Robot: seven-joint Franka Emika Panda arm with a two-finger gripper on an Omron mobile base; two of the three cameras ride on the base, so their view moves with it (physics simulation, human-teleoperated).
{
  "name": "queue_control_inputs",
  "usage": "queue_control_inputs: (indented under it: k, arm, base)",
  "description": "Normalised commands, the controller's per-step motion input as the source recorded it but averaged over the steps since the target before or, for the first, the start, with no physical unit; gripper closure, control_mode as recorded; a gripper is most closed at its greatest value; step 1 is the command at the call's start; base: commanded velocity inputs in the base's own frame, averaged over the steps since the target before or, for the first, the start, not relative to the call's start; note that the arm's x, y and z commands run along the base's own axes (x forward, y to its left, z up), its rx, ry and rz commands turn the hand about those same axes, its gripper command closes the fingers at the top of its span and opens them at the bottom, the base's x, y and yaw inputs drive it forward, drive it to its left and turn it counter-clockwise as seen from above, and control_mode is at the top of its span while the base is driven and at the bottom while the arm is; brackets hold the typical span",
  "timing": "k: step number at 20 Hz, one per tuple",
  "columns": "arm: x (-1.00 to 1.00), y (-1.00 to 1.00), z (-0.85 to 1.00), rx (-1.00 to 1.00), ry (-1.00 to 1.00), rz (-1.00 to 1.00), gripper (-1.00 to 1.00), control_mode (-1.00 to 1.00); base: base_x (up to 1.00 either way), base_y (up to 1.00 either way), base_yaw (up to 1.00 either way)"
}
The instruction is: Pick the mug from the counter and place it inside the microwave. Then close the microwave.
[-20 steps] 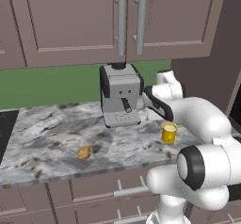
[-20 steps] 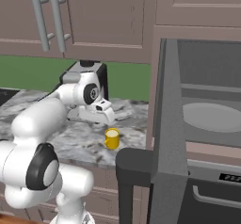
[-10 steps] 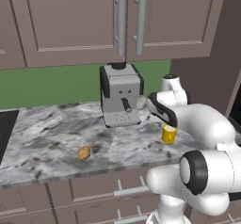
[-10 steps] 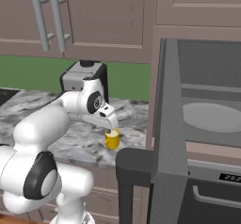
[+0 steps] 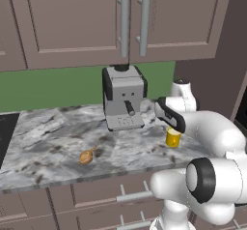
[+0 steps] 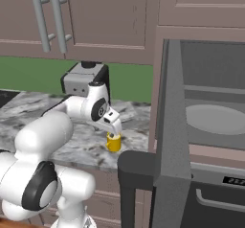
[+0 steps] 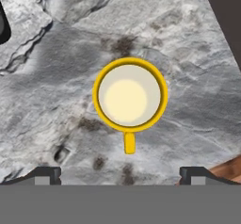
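The small yellow mug (image 5: 173, 138) (image 6: 113, 142) stands upright on the marbled counter (image 5: 53, 142) (image 6: 83, 145), near its right end. In the hand view I look straight down into the mug (image 7: 129, 93), its handle pointing toward the bottom of that view. My gripper (image 5: 173, 129) (image 6: 115, 130) (image 7: 120, 175) hangs just above the mug, open, with nothing between its fingers, which stand wide on either side. To the right, the microwave (image 6: 210, 69) is open, its dark door (image 6: 167, 126) swung out toward me, and a round turntable (image 6: 215, 119) lies inside.
A grey coffee machine (image 5: 124, 97) (image 6: 86, 81) stands behind and left of the mug. A brown lumpy food item (image 5: 87, 156) lies near the counter's front edge. Wall cabinets (image 5: 130, 21) hang overhead. An oven (image 6: 220, 198) sits under the microwave.
My hand has swung right and down from beside the coffee machine to directly over the mug. The jaws stayed open; the mug has not moved.
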Motion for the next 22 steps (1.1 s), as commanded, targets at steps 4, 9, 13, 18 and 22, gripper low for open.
queue_control_inputs:
  k: [4,9,13,18,22]
  arm:
    - [0.00,-0.03,-0.16,0.00,0.00,0.00,-1.00,-1.00]
    - [0.00,-0.06,-0.19,0.00,0.00,0.00,-1.00,-1.00]
    - [0.00,-0.07,-0.25,0.00,0.00,0.00,-1.00,-1.00]
    - [0.00,-0.06,-0.16,0.00,0.00,0.00,-1.00,-1.00]
    - [0.00,-0.01,-0.09,0.00,0.00,0.01,-1.00,-1.00]
  base:
    - [0.00,0.00,0.00]
    - [0.00,0.00,0.00]
    - [0.00,0.00,0.00]
    - [0.00,0.00,0.00]
    - [0.00,0.00,0.00]
